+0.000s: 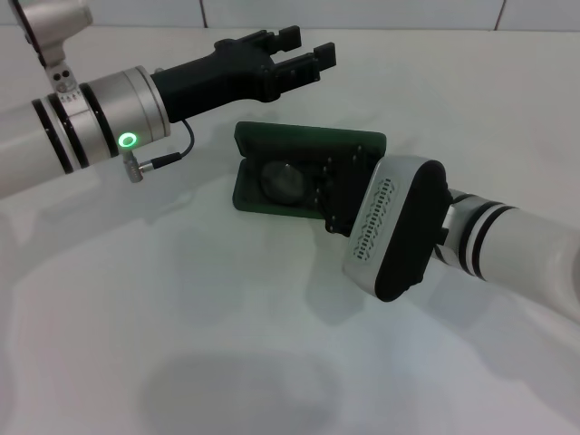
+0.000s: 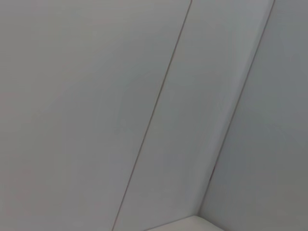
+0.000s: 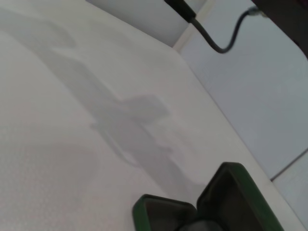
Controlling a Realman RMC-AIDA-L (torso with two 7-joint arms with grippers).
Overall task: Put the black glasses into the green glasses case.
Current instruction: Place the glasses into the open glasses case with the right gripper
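The green glasses case [image 1: 272, 159] lies open on the white table [image 1: 136, 299], a little beyond the middle of the scene, its lid raised on the far side. The black glasses [image 1: 292, 181] seem to lie inside it: one rounded lens shows in the tray, while the rest is hidden under the right gripper [image 1: 337, 192], which reaches into the case from the right. Whether that gripper's fingers are clenched on the frame or have released it cannot be told, since its own body covers them. The left gripper [image 1: 304, 56] hovers above the table beyond the case, to its left, with fingers spread and grasping nothing. The task looks nearly done: the glasses appear to be in the tray, and what likely remains is letting go, withdrawing the right arm and perhaps shutting the lid.
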